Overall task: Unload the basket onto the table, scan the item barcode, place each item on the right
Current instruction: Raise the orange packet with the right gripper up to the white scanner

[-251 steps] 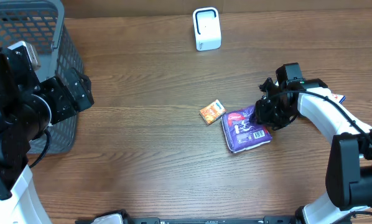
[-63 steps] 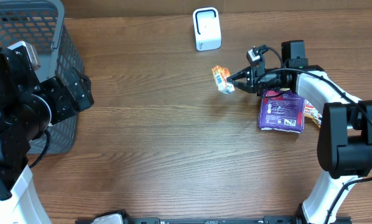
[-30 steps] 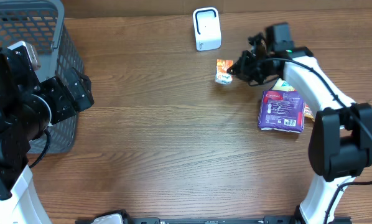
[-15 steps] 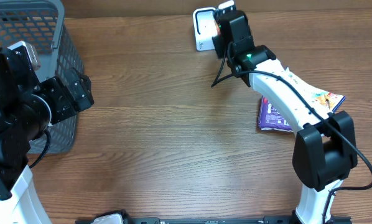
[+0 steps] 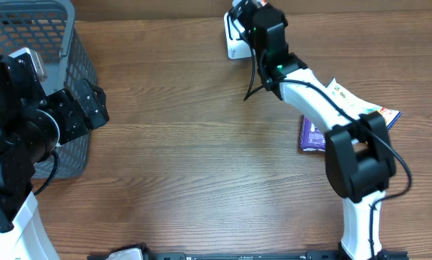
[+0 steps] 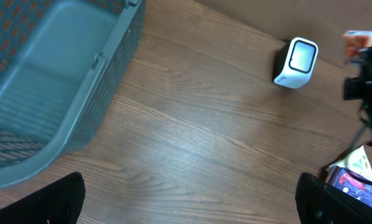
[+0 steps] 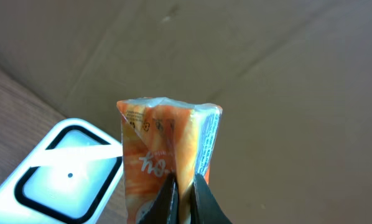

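Above wooden table [image 5: 187, 159], right claw [image 7: 181, 193] gripping orange packet [image 7: 164, 155] has reached scanner [image 7: 61, 180]; left claw [image 6: 192, 202] gapes

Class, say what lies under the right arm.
A purple packet and a white printed packet poke out on either side; the right arm covers their middles, hiding any overlap.

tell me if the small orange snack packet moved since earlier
Yes: the small orange snack packet went from mid-table to the white plastic scanner, in the right gripper.
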You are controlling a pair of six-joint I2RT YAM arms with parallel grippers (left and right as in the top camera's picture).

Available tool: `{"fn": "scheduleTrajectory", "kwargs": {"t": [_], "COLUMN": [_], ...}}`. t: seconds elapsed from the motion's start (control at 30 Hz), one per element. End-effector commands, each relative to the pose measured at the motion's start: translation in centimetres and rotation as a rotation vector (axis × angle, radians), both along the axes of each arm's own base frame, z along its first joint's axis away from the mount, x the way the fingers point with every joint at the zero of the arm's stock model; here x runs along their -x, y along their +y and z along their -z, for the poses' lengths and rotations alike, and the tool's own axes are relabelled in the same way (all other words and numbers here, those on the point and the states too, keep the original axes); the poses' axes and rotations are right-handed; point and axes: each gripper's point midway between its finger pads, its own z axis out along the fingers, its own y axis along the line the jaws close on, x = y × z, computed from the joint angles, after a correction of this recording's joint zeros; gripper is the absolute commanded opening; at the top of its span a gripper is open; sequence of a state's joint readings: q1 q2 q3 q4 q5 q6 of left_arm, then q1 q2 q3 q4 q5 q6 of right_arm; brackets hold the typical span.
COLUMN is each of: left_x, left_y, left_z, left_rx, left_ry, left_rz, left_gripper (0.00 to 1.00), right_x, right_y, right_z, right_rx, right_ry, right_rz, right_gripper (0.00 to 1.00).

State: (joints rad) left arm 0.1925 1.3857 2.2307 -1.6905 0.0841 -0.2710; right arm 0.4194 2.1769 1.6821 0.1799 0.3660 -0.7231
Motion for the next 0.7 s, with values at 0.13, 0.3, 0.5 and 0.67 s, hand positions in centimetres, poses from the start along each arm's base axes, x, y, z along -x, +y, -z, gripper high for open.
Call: {"fn": "scheduleTrajectory", "kwargs": {"t": [0.13, 0.3, 0.5, 0.67], "left_x": [0.0, 0.0, 0.0, 0.0], "left_y": [0.3, 0.3, 0.3, 0.3], "left_z": [0.0, 0.0, 0.0, 0.0], "left_rx": [0.002, 0.002, 0.002, 0.002], "left_ry": [-0.002, -0.001, -0.001, -0.001], "left_rz": [-0.021, -0.021, -0.021, -0.021], "left_gripper": [1.00, 1.00, 1.00, 1.00], "right_x": [-1.5, -1.6, -1.6, -2.5], "right_y": [2.1, 2.7, 2.7, -0.1], "right_z": [3.5, 3.8, 3.7, 0.9], "right_rx": [0.186, 0.179, 0.117, -0.132], "right_ry": [-0.044, -0.053, -0.053, -0.096], "right_rz": [-0.125, -0.149, -0.134, 0.083], "right_gripper": [0.04, 0.04, 0.04, 0.04]}}
